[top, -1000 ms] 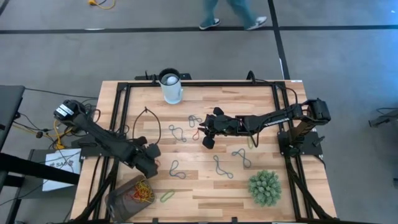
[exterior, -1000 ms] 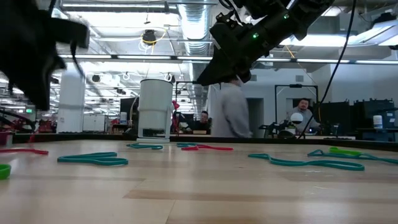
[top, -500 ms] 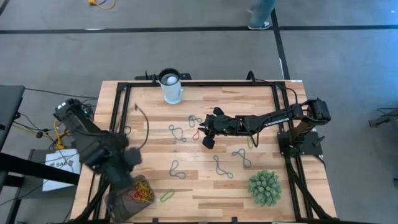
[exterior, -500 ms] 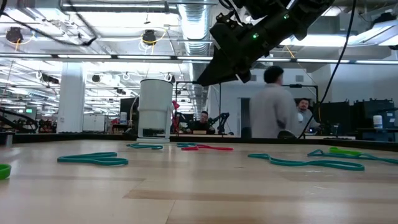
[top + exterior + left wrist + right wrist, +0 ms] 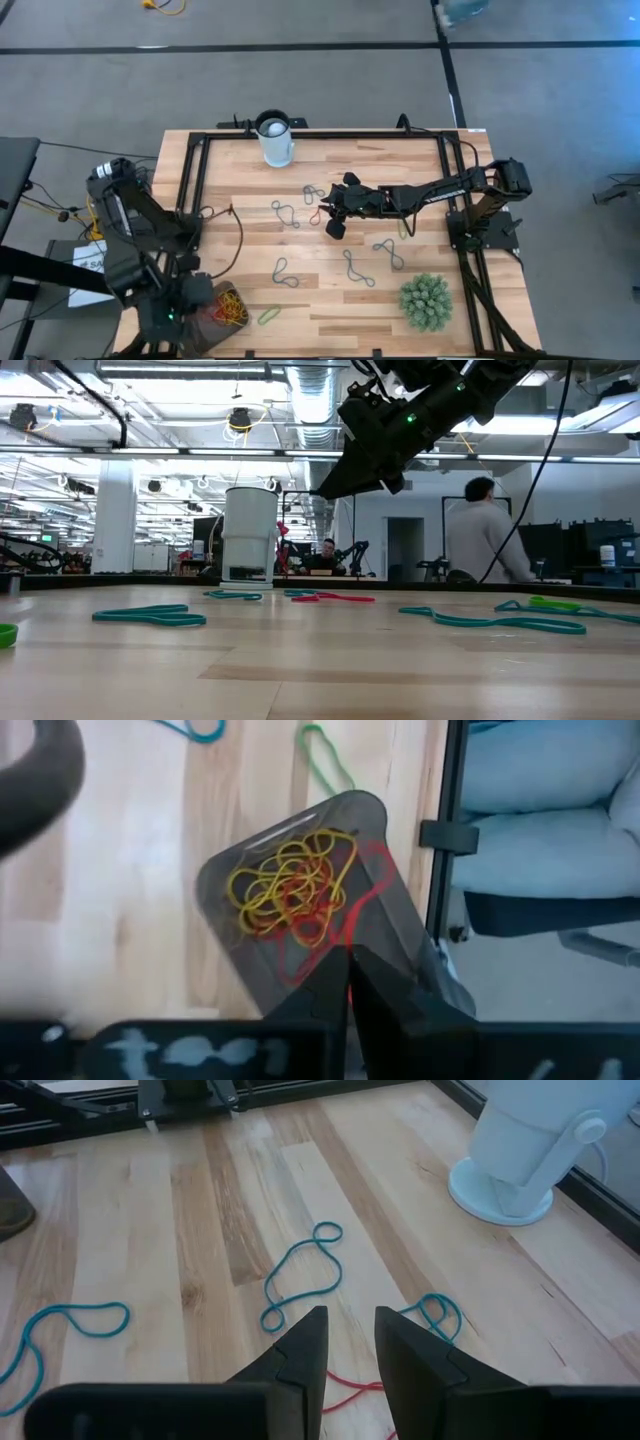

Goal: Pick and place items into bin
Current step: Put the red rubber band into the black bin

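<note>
Presently left gripper (image 5: 348, 982), fingers pressed together, is hovering over brownish-grey rectangular bin (image 5: 402, 925) at table's 7 o'clock; release only once centred.

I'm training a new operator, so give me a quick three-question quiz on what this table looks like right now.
1. True or false: the brownish-grey rectangular bin beneath the left hand holds yellow and red looped bands.
2. The white cylindrical cup stands: A) by the edge of the wooden table opposite the bin; B) inside the bin; C) touching the spiky green plant ball.
3. Fill in: the right hand hovers open over a thin ___ band.
Key: 1 true; 2 A; 3 red.
</note>
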You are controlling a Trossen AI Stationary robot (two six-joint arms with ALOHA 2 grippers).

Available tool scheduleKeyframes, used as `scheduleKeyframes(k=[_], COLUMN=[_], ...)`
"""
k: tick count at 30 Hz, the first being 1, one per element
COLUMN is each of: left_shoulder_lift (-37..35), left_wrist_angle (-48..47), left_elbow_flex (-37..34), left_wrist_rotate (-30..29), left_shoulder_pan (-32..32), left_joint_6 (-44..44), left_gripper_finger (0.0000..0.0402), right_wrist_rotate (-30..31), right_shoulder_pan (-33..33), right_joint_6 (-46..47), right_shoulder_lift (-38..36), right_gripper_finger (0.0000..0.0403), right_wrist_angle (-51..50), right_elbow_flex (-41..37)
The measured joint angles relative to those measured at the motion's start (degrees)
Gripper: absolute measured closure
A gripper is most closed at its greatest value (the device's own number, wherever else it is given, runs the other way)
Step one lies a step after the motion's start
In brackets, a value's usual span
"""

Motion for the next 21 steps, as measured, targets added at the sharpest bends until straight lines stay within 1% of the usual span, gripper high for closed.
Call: scheduleKeyframes(k=[3,5,11,14,17,21], left_shoulder_lift=[0.0,0.0,0.0,0.0,0.0,0.0], left_wrist_angle=[5.6,11.1,30.4,37.4,37.5,31.9], left_elbow_flex=[-4.5,-8.0,-17.1,-19.4,-20.1,-20.1], left_wrist_rotate=[-0.1,0.3,6.5,6.8,6.4,3.7], left_shoulder_pan=[-0.2,-0.2,-0.2,-0.2,-0.2,-0.2], left_joint_6=[-0.5,-0.6,1.8,4.7,5.5,3.6], left_gripper_finger=[0.0401,0.0401,0.0402,0.0401,0.0401,0.0401], right_wrist_rotate=[0.0,0.0,0.0,0.0,0.0,0.0], right_shoulder_pan=[0.0,0.0,0.0,0.0,0.0,0.0], right_joint_6=[0.0,0.0,0.0,0.0,0.0,0.0], right_shoulder_lift=[0.0,0.0,0.0,0.0,0.0,0.0], right_gripper_finger=[0.0321,0.0321,0.0321,0.0321,0.0321,0.0321], right_wrist_angle=[0.0,0.0,0.0,0.0,0.1,0.1], right_elbow_flex=[0.0,0.0,0.0,0.0,0.0,0.0])
